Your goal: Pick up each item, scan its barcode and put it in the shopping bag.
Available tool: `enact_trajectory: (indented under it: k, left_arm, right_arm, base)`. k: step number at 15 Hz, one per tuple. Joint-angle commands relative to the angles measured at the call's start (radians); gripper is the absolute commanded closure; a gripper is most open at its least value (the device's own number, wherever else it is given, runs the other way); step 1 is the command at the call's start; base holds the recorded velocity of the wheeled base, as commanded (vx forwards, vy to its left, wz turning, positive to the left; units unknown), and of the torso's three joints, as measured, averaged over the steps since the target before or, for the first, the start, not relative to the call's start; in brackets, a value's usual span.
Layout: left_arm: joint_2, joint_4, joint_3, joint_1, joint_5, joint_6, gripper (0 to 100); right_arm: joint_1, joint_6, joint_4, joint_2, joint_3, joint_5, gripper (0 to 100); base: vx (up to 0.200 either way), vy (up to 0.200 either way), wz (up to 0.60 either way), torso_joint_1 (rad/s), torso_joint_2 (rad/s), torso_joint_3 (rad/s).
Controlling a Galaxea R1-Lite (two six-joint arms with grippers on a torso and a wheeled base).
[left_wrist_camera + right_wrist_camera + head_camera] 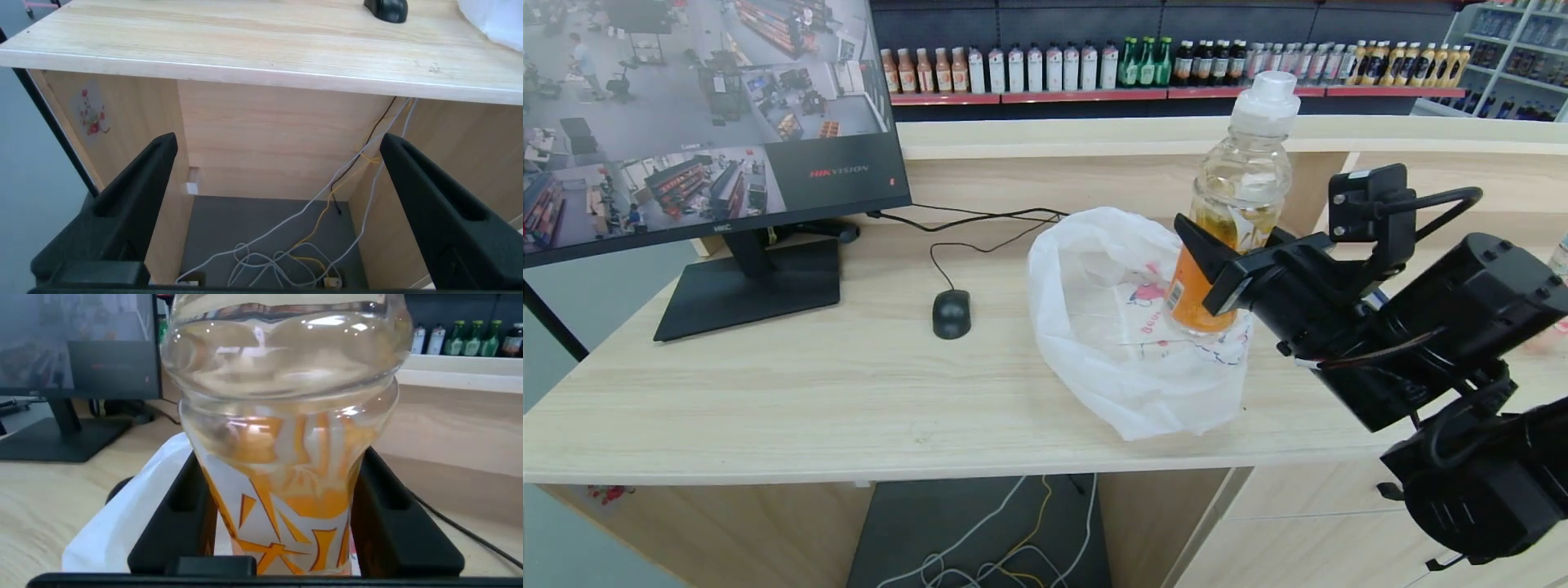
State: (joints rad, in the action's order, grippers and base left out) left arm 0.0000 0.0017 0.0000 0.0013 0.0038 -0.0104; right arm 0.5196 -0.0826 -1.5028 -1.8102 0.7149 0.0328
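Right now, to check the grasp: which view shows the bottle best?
Head view: whole bottle, cap to label, upright in the right end effector. The right wrist view crops it to its middle and label; the left wrist view looks under the desk.

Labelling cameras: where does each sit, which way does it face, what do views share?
Head view: high, looking down on the pale wooden counter and white plastic shopping bag; right gripper shows.
Left wrist view: low, facing white cables under the counter; left gripper, fingers open.
Right wrist view: behind the clear orange-labelled bottle in the right gripper, facing across the counter.
Shared: black mouse, head and left wrist.
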Motion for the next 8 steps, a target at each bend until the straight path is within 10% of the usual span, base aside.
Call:
enact_trajectory:
  k: [1, 8]
  left_arm:
    - [0.0, 0.0, 0.0, 0.0, 0.001, 0.0, 0]
    - [0.0, 0.0, 0.0, 0.0, 0.001, 0.0, 0]
  right_arm:
    - [0.008, 0.0, 0.038, -0.041, 0.066, -0.001, 100]
    - [0.01, 0.012, 0.159, -0.156, 0.282, -0.008, 100]
  base:
    - [0.0, 0.0, 0.0, 0.0, 0.0, 0.0]
    - [0.0, 0.0, 0.0, 0.0, 0.0, 0.0]
